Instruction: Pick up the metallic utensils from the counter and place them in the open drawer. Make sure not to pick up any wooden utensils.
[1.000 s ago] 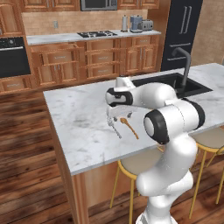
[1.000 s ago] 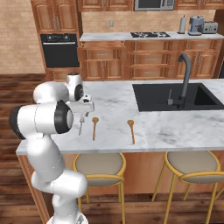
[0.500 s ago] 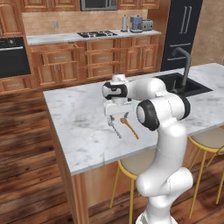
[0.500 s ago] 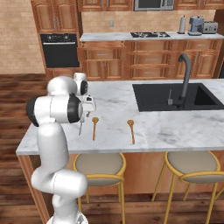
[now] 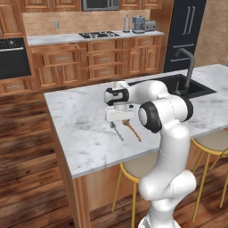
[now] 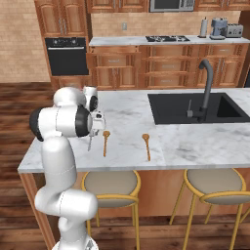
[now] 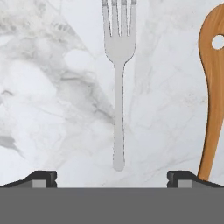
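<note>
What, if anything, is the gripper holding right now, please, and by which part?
Nothing is held. The gripper is open above the fork, which lies flat on the counter between the fingers.

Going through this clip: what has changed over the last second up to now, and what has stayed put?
The arm has swung its elbow in over the counter, and the gripper has dropped lower over the fork. Its jaws stay open, with nothing taken hold of. The fork and the two wooden spoons lie where they were.

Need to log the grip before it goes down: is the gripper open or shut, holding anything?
Gripper: open, holding nothing, fingertips either side of the silver fork on the counter.
</note>
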Available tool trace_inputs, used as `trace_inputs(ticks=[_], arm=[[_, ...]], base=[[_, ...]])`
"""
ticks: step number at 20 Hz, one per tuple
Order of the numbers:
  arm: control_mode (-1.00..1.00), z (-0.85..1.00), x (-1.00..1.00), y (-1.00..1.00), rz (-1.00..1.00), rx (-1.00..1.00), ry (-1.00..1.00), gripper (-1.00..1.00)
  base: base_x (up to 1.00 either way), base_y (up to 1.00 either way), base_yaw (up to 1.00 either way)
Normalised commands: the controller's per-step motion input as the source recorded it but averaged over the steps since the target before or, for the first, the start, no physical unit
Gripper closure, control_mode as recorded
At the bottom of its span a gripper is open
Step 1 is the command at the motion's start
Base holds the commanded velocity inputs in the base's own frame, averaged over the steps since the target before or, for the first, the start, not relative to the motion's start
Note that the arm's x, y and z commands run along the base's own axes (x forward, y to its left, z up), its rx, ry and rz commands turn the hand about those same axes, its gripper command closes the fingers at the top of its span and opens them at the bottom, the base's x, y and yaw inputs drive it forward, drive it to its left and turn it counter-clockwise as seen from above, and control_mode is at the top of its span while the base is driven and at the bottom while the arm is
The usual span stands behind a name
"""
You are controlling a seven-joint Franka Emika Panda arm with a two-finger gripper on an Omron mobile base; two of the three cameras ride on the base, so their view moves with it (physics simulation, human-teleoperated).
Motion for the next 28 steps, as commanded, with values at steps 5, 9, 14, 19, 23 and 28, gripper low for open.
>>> trace_inputs(ticks=[5,9,14,19,23,28], arm=[[-1.00,-0.09,0.04,0.00,0.00,0.00,-0.04,-1.00],[-1.00,-0.40,0.36,0.05,0.00,0.00,-0.09,-1.00],[-1.00,-0.45,0.39,0.00,0.00,0.00,-0.09,-1.00],[-1.00,-0.19,0.32,0.00,0.00,0.00,-0.12,-1.00],[-1.00,-0.09,0.16,0.00,0.00,0.00,-0.12,-1.00],[-1.00,-0.09,0.00,0.01,0.00,0.00,-0.11,-1.00]], base=[[0.00,0.00,0.00],[0.00,0.00,0.00],[0.00,0.00,0.00],[0.00,0.00,0.00],[0.00,0.00,0.00],[0.00,0.00,0.00]])
